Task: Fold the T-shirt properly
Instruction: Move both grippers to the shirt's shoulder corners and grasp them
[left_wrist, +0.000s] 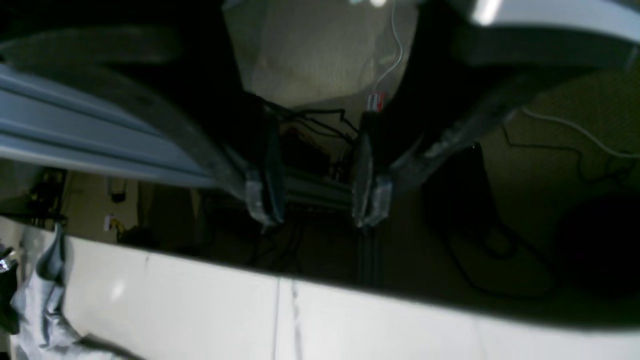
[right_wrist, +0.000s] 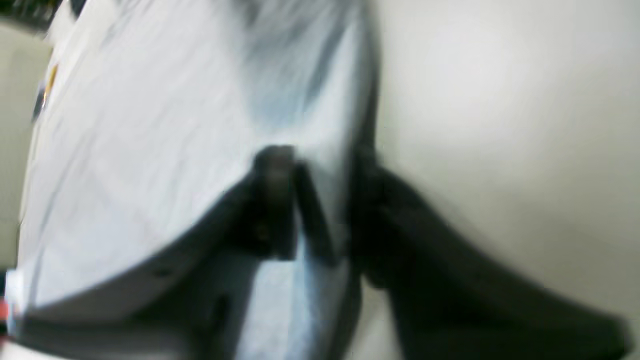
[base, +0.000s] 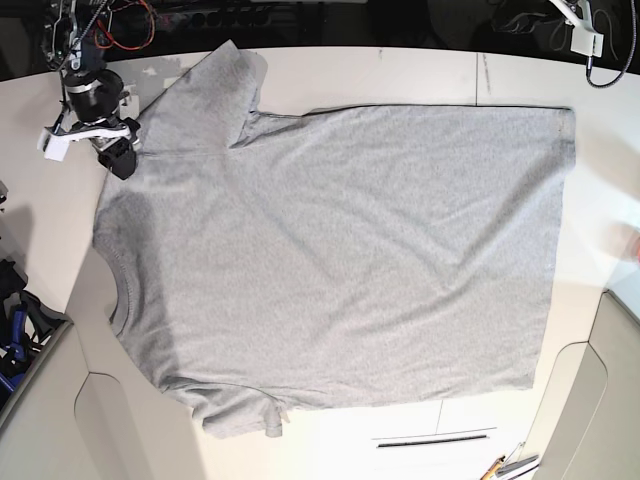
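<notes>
Right gripper (right_wrist: 320, 200) hung above the far shoulder seam, jaws closing w/ the T-shirt (base: 340, 260) below them — nothing looked pinched yet, though blurred. Shirt lay flat, plain side up, across the table (base: 400, 70), neck toward the right arm's side. Step prob. first fold: shoulder grab. Left gripper (left_wrist: 316, 200) hung off the table edge, jaws part open, empty; next needs it on the hem. Pens (base: 505, 465) near the front edge, not blocking.
</notes>
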